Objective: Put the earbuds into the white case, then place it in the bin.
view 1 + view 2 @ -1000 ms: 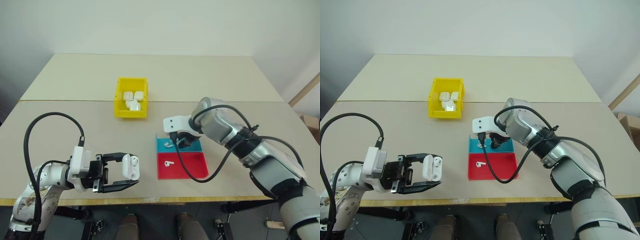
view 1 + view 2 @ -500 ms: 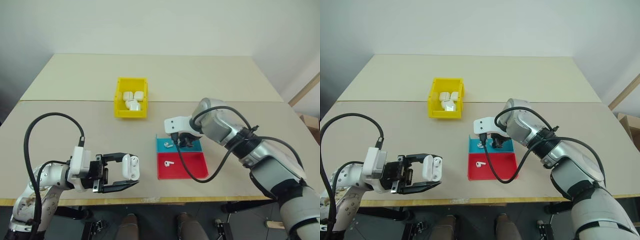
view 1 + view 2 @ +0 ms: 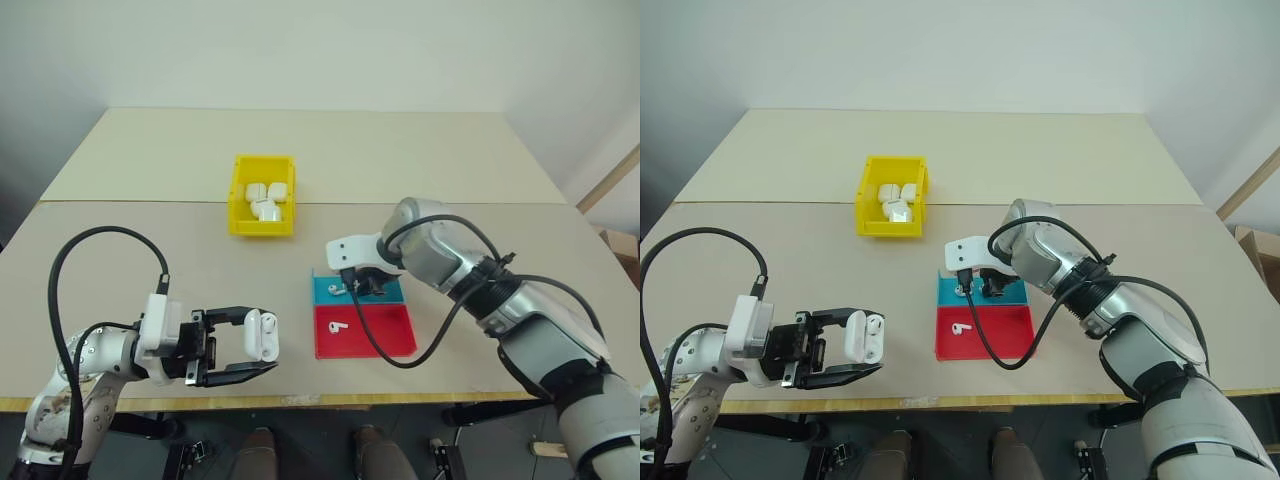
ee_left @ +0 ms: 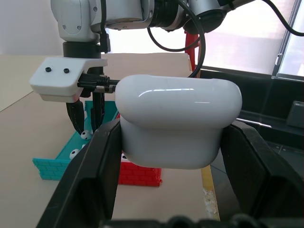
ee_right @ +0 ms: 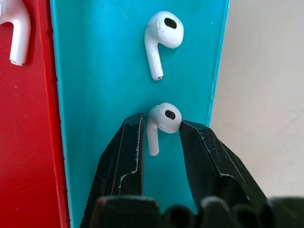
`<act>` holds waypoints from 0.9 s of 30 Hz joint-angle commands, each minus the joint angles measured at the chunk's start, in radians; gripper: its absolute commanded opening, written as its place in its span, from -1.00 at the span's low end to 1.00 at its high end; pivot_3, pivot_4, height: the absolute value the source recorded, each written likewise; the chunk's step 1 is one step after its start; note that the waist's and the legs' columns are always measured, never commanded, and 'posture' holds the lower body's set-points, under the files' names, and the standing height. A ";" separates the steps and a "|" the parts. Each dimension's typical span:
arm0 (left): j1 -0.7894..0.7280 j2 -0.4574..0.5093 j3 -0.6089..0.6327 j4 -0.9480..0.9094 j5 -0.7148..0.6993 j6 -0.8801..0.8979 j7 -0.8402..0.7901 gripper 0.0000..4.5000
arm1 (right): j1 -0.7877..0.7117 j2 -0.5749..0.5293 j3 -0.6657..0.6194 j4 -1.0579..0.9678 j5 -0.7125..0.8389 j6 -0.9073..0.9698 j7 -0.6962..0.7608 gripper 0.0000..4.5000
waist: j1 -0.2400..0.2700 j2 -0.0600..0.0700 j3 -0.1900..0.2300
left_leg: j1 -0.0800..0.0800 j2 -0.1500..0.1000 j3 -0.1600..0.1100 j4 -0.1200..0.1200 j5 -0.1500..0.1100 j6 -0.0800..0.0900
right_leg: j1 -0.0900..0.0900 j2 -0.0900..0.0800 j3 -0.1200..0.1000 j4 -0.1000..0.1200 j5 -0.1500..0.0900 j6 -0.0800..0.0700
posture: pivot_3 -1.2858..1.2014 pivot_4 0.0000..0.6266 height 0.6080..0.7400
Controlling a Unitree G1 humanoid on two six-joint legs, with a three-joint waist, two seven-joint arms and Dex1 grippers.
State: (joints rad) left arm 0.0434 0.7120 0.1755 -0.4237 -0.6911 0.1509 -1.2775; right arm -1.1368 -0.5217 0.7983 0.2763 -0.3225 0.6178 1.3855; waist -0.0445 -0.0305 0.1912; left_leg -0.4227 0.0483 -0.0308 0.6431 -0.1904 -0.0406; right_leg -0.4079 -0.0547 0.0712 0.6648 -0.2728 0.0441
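My left gripper [image 3: 264, 340] hangs near the table's front left edge, shut on the white case [image 3: 262, 332], which sits between its two black fingers [image 4: 95, 166]. My right gripper [image 5: 160, 122] points down into the blue tray [image 3: 392, 291]. Its fingertips [image 5: 134, 128] stand part open on both sides of one earbud [image 5: 166, 115]. A second earbud [image 5: 161, 33] lies loose on the same tray just beyond. A third earbud [image 3: 338, 325] lies in the red tray [image 3: 385, 332]. The yellow bin [image 3: 238, 200] stands farther back, left of the trays.
Several white cases [image 3: 265, 196] lie inside the bin. The blue and red trays sit side by side, walls touching, right of centre. A black cable [image 3: 390, 350] loops from my right wrist over the red tray. The table's seam [image 3: 130, 202] runs under the bin.
My right gripper's fingers have drawn in a little around the earbud in the blue tray. The left arm and the case have not moved.
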 commanded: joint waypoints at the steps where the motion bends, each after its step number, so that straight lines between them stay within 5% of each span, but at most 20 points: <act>1: 0.004 0.003 0.006 -0.041 -0.005 -0.019 0.001 0.26 | 0.000 0.002 -0.033 -0.012 -0.008 -0.019 0.001 -0.33 | 0.000 0.000 0.000 | 0.000 0.000 0.000 0.000 0.000 0.000 | 0.000 0.000 0.000 0.000 0.000 0.000 | 0.03 -0.52 1.00; 8: 0.000 0.002 0.004 -0.039 -0.004 -0.019 0.002 0.26 | 0.005 -0.002 -0.031 -0.014 -0.017 -0.038 0.016 -0.33 | 0.000 0.000 0.000 | 0.000 0.000 0.000 0.000 0.000 0.000 | 0.000 0.000 0.000 0.000 0.000 0.000 | 0.03 -0.52 1.00; 12: -0.004 0.002 0.001 -0.034 0.001 -0.021 0.002 0.26 | 0.011 -0.007 -0.033 -0.019 -0.020 -0.050 0.023 -0.70 | 0.000 0.000 0.000 | 0.000 0.000 0.000 0.000 0.000 0.000 | 0.000 0.000 0.000 0.000 0.000 0.000 | 0.03 -0.52 1.00; 21: -0.004 0.003 0.000 -0.037 -0.001 -0.019 -0.001 0.26 | 0.014 -0.005 -0.046 -0.027 -0.032 -0.060 0.018 -0.71 | 0.000 0.000 0.000 | 0.000 0.000 0.000 0.000 0.000 0.000 | 0.000 0.000 0.000 0.000 0.000 0.000 | 0.03 -0.52 1.00; 27: -0.024 -0.002 0.006 -0.029 -0.008 -0.013 0.013 0.26 | 0.007 -0.027 -0.233 -0.103 0.071 0.041 -0.017 -0.71 | 0.001 0.000 0.000 | 0.000 0.000 0.000 0.000 0.000 0.000 | 0.000 0.000 0.000 0.000 0.000 0.000 | 0.03 -0.52 1.00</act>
State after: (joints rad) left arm 0.0374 0.7117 0.1744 -0.4236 -0.6890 0.1507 -1.2744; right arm -1.1118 -0.5257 0.6830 0.2363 -0.3040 0.6132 1.3814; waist -0.0436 -0.0303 0.1914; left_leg -0.4229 0.0483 -0.0310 0.6431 -0.1904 -0.0405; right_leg -0.4077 -0.0547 0.0712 0.6649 -0.2728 0.0440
